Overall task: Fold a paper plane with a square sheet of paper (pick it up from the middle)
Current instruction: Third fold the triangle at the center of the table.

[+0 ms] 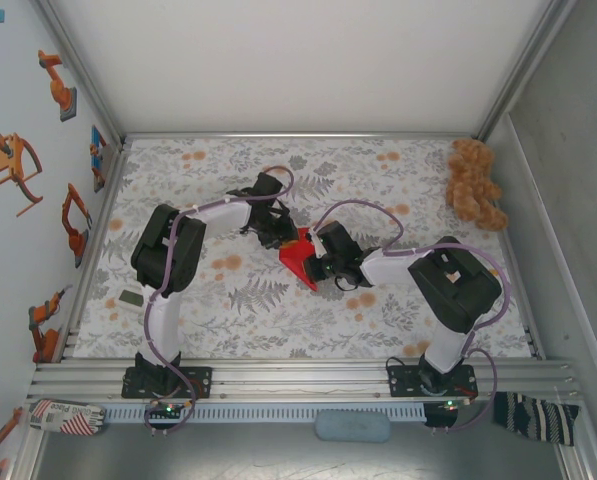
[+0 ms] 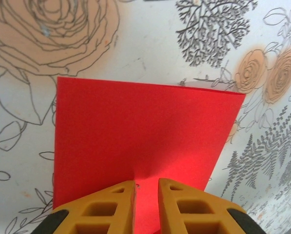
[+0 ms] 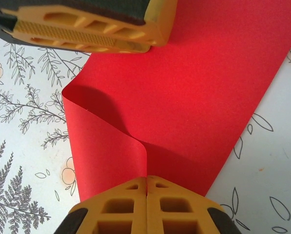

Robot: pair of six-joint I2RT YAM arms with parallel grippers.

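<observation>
Square sheet of paper (image 1: 300, 258): one, bright red, plain, thin; bent into a loose curl, tilted, near the middle of the bench (image 1: 278, 320).

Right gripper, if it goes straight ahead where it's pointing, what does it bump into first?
The square sheet of paper: the right gripper is shut on its fold, and the red sheet stretches straight ahead. Beyond, the fingers of the left gripper probably come next, though depth is unclear.

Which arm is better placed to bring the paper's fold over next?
Right, probably: the right gripper is shut on the curled-over flap of the paper, ready to carry it across; the left gripper is part open at the paper, not clamping it.
</observation>
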